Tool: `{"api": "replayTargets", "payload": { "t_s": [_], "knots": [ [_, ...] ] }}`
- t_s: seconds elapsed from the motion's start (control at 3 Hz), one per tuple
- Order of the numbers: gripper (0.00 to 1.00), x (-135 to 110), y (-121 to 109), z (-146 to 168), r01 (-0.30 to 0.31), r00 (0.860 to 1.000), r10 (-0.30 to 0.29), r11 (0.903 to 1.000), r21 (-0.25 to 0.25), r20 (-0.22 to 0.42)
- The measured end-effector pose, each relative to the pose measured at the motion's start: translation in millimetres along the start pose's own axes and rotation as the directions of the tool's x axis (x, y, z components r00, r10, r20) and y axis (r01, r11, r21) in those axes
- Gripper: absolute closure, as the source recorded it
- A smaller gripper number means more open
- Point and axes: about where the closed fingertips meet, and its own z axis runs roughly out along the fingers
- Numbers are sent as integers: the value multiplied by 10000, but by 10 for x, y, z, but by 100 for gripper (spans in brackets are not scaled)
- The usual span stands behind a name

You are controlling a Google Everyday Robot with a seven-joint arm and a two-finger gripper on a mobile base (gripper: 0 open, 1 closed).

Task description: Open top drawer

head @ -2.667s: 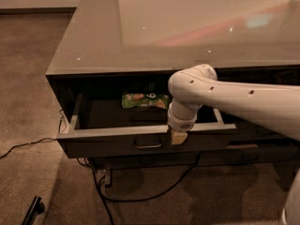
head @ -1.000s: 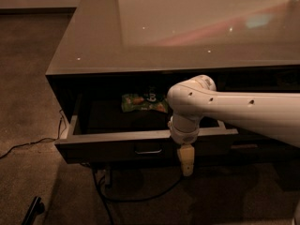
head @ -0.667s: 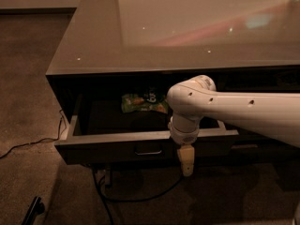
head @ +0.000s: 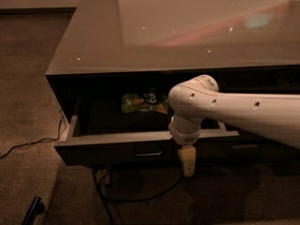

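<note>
The top drawer (head: pixel 108 151) is pulled out from under the grey counter top. Its dark front faces me and its small bar handle (head: pixel 148 152) sits at the centre. A green snack bag (head: pixel 144 103) lies at the back of the drawer. My gripper (head: pixel 187 162) hangs from the white arm just in front of the drawer front, right of the handle and apart from it, pointing down.
The glossy counter top (head: pixel 187 27) overhangs the drawer. A black cable (head: pixel 136 198) runs over the carpet below the drawer. A dark object (head: pixel 33 210) lies on the floor at the bottom left. Another drawer front (head: pixel 262 146) shows to the right.
Since 2.7 s ago the drawer has slid out further and my gripper has moved from the drawer's top edge to in front of its face. Over the last second my gripper moves slightly.
</note>
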Motion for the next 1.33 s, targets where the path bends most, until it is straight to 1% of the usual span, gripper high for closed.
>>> {"api": "replayTargets", "payload": {
  "t_s": [0.33, 0.67, 1.0, 1.33],
  "knots": [
    [0, -34, 14, -132, 160, 9999, -157, 9990, 417, -60],
    [0, -59, 65, -224, 222, 9997, -216, 9977, 647, -97],
    [18, -55, 137, -267, 193, 9995, -173, 9972, 723, -272],
    [41, -19, 191, -277, 115, 9990, -83, 9971, 748, -436]
  ]
}}
